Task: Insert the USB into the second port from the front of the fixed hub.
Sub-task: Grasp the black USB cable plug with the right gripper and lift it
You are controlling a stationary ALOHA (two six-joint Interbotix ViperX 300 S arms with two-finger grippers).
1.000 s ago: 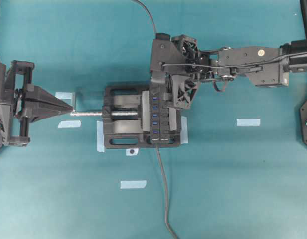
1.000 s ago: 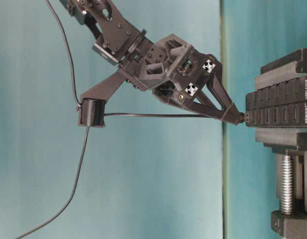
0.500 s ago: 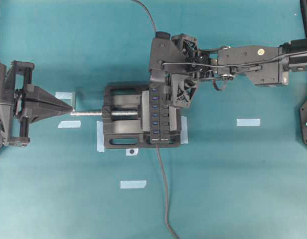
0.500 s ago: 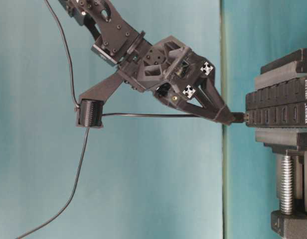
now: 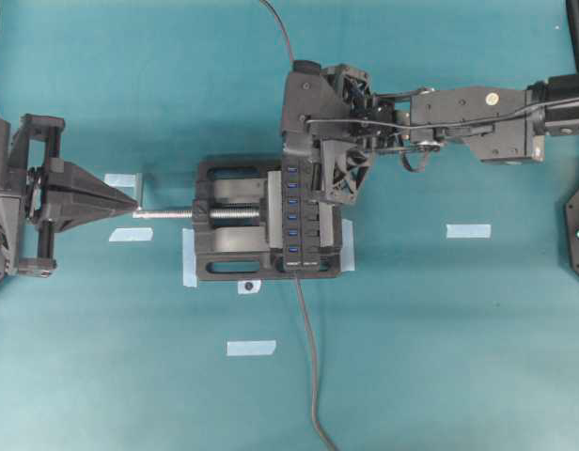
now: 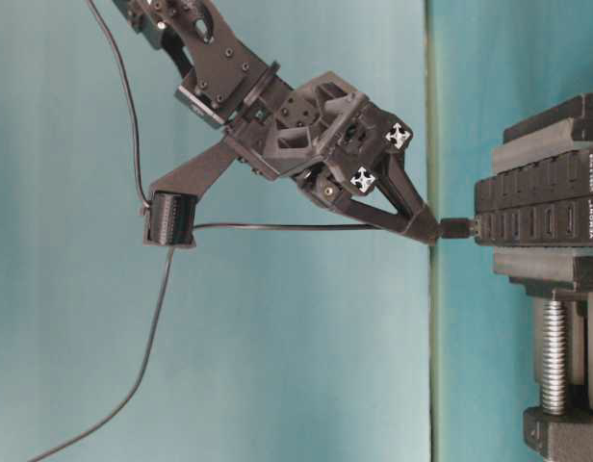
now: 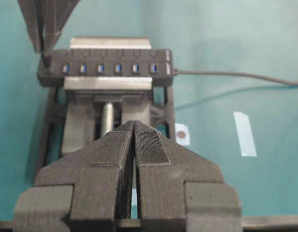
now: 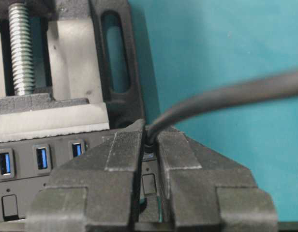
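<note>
Your right gripper (image 6: 424,229) is pinched narrow on the USB (image 6: 455,228), whose plug pokes out just beyond the fingertips and sits in a port at the end of the fixed hub (image 5: 299,218); the wrist view hides which slot. The cable (image 8: 226,96) trails back from between the fingers. Your left gripper (image 7: 134,133) is closed on nothing, well apart from the hub, facing the vise (image 5: 228,235).

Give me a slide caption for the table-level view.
Right gripper pinching the USB at the fixed hub, cable trailing behind.
</note>
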